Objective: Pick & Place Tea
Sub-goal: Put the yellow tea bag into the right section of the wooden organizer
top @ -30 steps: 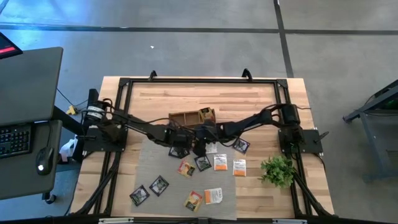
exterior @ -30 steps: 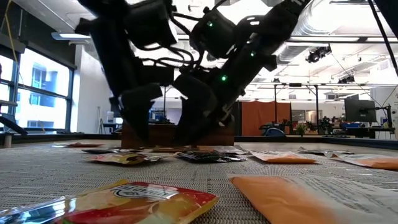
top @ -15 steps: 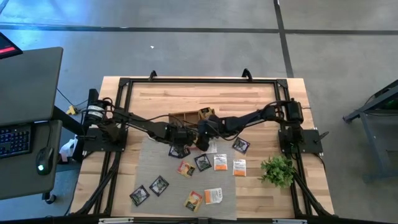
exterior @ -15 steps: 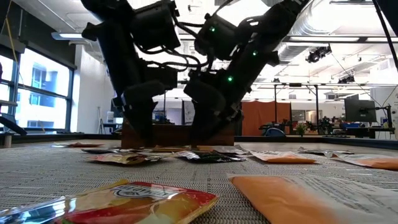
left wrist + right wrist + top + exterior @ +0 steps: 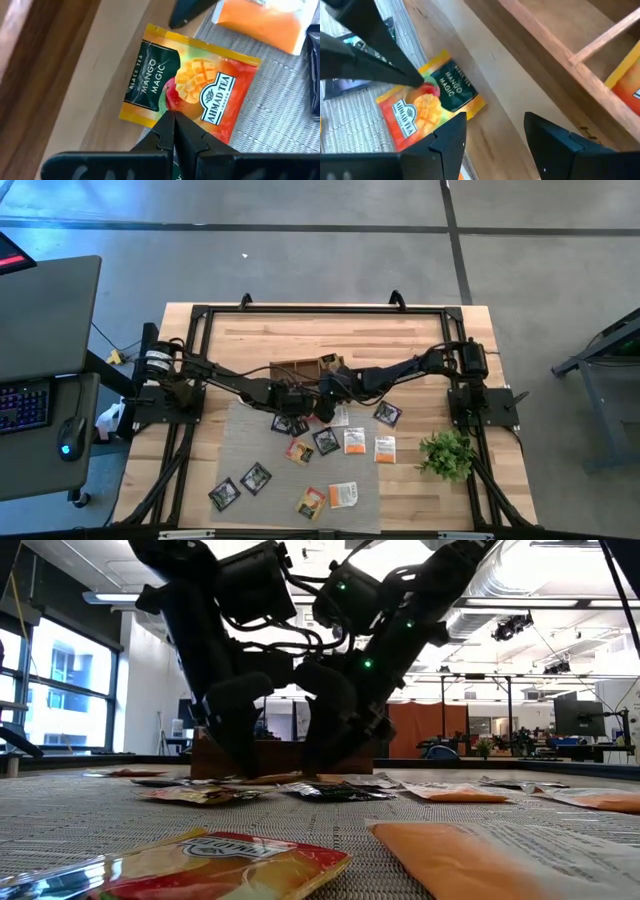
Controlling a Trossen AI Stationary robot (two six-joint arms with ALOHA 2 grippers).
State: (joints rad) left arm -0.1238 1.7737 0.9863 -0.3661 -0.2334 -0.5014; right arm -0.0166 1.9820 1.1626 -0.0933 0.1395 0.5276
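An orange and green "Mango Magic" tea sachet (image 5: 192, 85) lies flat, half on the bare wood and half on the grey mat's (image 5: 250, 450) far edge. My left gripper (image 5: 173, 122) is shut, its tips down on this sachet. My right gripper (image 5: 495, 130) is open beside the sachet (image 5: 427, 102), between it and the wooden box (image 5: 560, 45); one of its fingertips (image 5: 185, 11) stands just off the sachet's far corner. More tea sachets (image 5: 352, 442) lie scattered on the mat. My left gripper presses its shut fingertips (image 5: 415, 79) on the sachet's printed face, near its middle (image 5: 167, 102). The fingers slant down from above. The sachet lies flat under them, on the table and the mat.
The wooden box (image 5: 305, 367) stands just beyond the grippers, with an orange sachet (image 5: 626, 82) in one compartment. A small green plant (image 5: 445, 452) stands at the right. Black and orange sachets (image 5: 240, 483) lie toward the mat's near edge. A black frame (image 5: 320, 310) rims the table.
My right gripper has rolled a little and drawn slightly toward the wooden box, staying open. My left gripper has tipped slightly, still shut, with its tips down at the sachet.
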